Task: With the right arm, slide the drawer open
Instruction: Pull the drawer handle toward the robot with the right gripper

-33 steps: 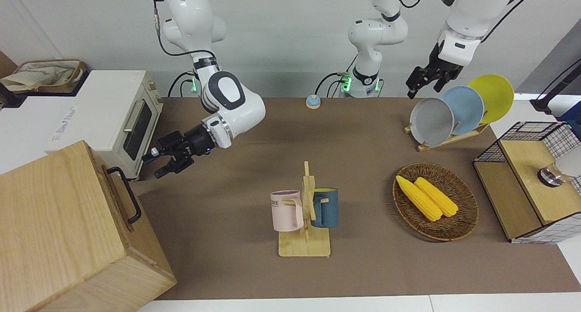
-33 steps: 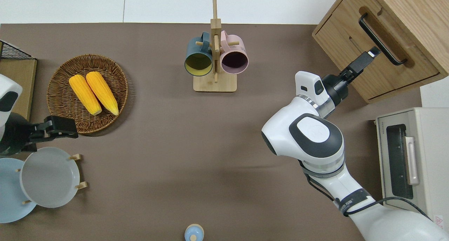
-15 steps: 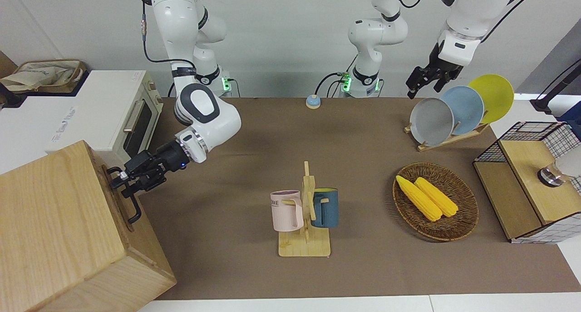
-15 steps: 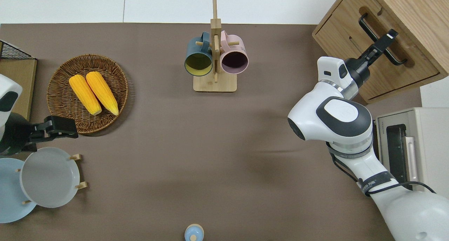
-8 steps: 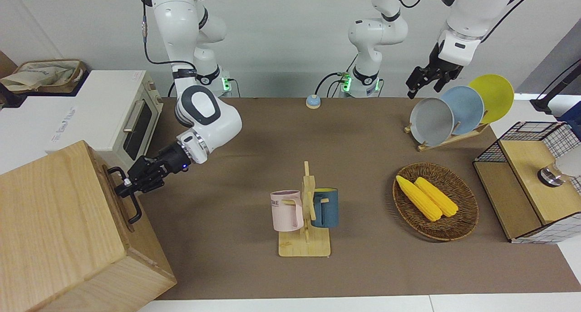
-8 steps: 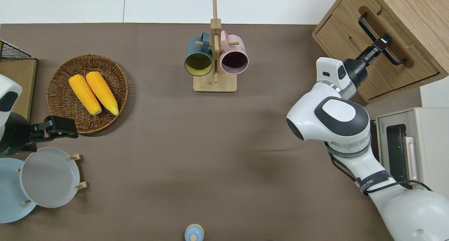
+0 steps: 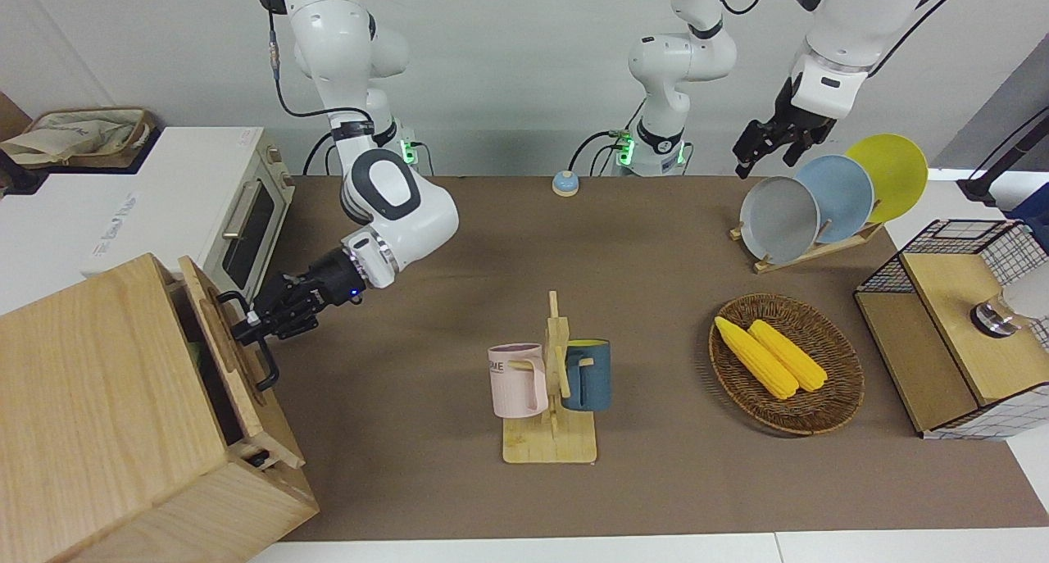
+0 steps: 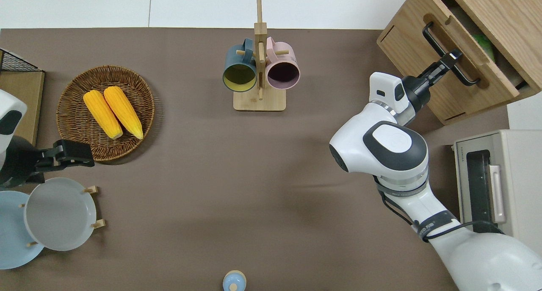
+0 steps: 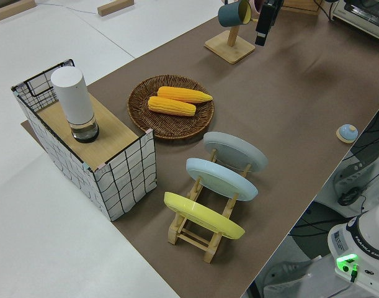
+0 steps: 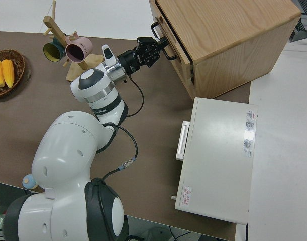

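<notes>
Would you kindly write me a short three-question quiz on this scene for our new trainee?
1. True or false: the drawer of the cabinet is fully shut.
2. What is the right gripper shut on? A) a mug B) the drawer's black bar handle C) the toaster oven door
3. Fill in: two corn cobs lie in the ____.

Key: 1 false, it stands partly open, with a dark gap showing in the front view; 2 B; 3 wicker basket. The left arm is parked.

Pale matt wood drawer (image 7: 220,346), black metal handle (image 8: 449,54)
</notes>
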`<state>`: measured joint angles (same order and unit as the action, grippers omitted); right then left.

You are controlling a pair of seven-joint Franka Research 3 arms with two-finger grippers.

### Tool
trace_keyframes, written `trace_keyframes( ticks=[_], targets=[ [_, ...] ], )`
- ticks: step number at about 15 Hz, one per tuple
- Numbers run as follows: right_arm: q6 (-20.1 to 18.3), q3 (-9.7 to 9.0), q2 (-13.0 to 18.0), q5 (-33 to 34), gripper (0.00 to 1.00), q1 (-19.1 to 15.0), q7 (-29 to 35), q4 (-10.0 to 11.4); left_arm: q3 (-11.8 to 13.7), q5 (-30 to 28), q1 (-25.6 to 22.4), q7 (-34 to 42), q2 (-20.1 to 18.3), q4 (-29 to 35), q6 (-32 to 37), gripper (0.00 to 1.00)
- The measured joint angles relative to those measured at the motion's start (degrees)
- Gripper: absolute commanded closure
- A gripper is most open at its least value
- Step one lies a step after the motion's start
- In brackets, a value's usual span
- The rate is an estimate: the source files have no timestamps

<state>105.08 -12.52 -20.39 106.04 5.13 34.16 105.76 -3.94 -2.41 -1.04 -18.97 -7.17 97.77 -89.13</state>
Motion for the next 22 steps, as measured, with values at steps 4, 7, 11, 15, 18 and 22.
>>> trace_keyframes(
  ticks=[4, 7, 11, 15, 18, 22],
  targets=[
    [-4.8, -3.46, 0.0, -3.4, 1.0, 0.6, -0.2, 0.1, 0.0, 0.0, 0.0, 0.0, 0.0, 0.0, 0.0, 0.01],
    [-8.2, -6.22, 0.0, -5.6, 1.0, 0.8, -0.3, 0.1, 0.0, 0.0, 0.0, 0.0, 0.0, 0.0, 0.0, 0.01],
    [-13.0, -9.99, 0.0, -8.5, 1.0, 1.5, -0.8, 0.1, 0.0, 0.0, 0.0, 0.0, 0.0, 0.0, 0.0, 0.01],
    [-17.2, -14.17, -0.1, -10.9, 1.0, 1.6, -1.0, 0.2, 0.0, 0.0, 0.0, 0.0, 0.0, 0.0, 0.0, 0.01],
    [-20.2, -16.88, -0.1, -12.5, 1.0, 2.1, -1.0, 0.2, 0.0, 0.0, 0.0, 0.0, 0.0, 0.0, 0.0, 0.01],
    [-24.2, -20.06, -0.2, -14.6, 1.0, 3.5, -1.3, 0.2, 0.0, 0.0, 0.0, 0.0, 0.0, 0.0, 0.0, 0.01]
  ],
)
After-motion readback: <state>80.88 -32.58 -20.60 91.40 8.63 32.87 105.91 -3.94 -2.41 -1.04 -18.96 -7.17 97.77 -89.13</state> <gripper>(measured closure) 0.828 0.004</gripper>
